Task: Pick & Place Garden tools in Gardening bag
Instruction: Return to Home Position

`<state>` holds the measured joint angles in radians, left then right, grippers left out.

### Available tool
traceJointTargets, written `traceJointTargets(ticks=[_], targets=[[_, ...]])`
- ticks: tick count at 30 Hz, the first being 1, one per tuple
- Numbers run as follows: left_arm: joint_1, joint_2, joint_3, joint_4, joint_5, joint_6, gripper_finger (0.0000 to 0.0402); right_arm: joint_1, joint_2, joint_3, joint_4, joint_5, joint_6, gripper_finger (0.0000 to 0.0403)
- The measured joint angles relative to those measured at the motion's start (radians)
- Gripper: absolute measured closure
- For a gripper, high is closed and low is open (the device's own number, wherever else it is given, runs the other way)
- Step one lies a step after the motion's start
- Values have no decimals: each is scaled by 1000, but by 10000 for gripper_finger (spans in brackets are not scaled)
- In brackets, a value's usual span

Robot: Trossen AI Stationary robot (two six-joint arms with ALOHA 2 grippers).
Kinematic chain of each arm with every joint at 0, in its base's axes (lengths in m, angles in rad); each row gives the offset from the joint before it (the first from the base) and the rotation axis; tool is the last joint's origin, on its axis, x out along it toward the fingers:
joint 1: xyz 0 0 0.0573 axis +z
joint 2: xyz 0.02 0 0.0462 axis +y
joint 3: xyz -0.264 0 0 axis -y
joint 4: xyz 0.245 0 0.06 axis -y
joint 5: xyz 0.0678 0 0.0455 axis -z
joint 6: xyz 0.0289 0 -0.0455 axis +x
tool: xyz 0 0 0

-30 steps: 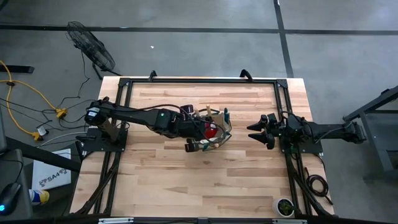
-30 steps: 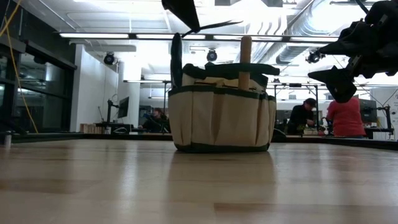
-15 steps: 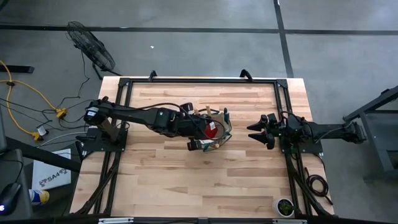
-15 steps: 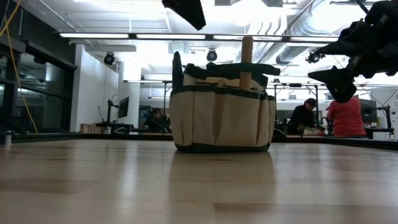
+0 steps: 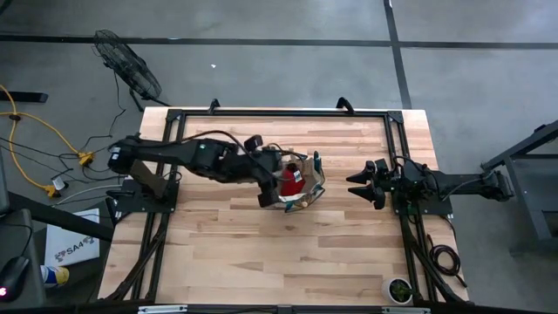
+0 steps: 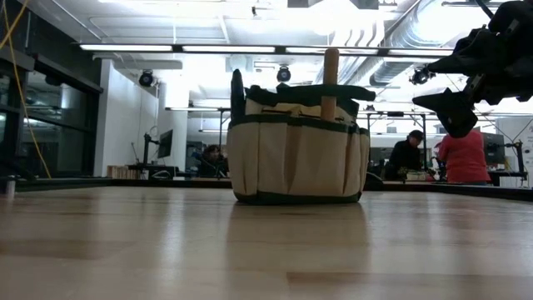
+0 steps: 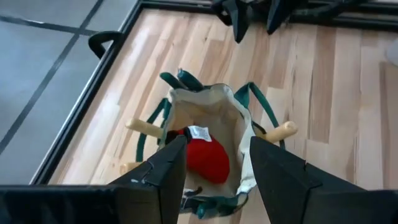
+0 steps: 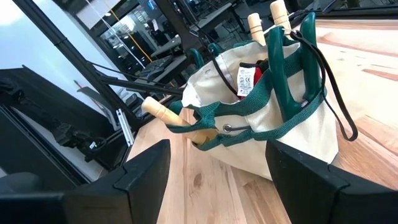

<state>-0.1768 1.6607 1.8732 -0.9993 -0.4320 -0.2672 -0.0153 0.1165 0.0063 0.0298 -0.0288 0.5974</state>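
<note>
Partly open and empty over the gardening bag (image 6: 296, 150), the left end effector (image 7: 217, 142) should rise clear of the wooden tool handles (image 6: 331, 83) before swinging home; the right end effector (image 5: 359, 187) waits, also open.

Probably a lab or workshop: ceiling ducts (image 6: 398, 50), strip lights (image 6: 166, 47), people (image 6: 463, 158) working behind.

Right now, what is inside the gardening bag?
A red glove with a white label lies inside the gardening bag. Wooden handles stick out at its sides, seemingly from outer pockets. Whatever is under the glove is covered. The left gripper hangs above it.
</note>
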Motion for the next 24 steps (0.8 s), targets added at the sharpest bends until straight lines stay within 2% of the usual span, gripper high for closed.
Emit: traceJointTargets(ticks=[4,7,13,17,24], targets=[[-16,-88,-62,25,0,-12,231,0,6,0,1,0,0,146],[-47,-175,-161,79,-11,-34,231,0,9,0,1,0,0,147],[-137,-392,-459,335,-55,-60,231,0,10,0,2,0,0,146],[-197,-552,-665,491,-49,-79,231,0,13,0,2,0,0,146],[-272,-867,-1004,690,-49,-88,231,0,13,0,1,0,0,147]])
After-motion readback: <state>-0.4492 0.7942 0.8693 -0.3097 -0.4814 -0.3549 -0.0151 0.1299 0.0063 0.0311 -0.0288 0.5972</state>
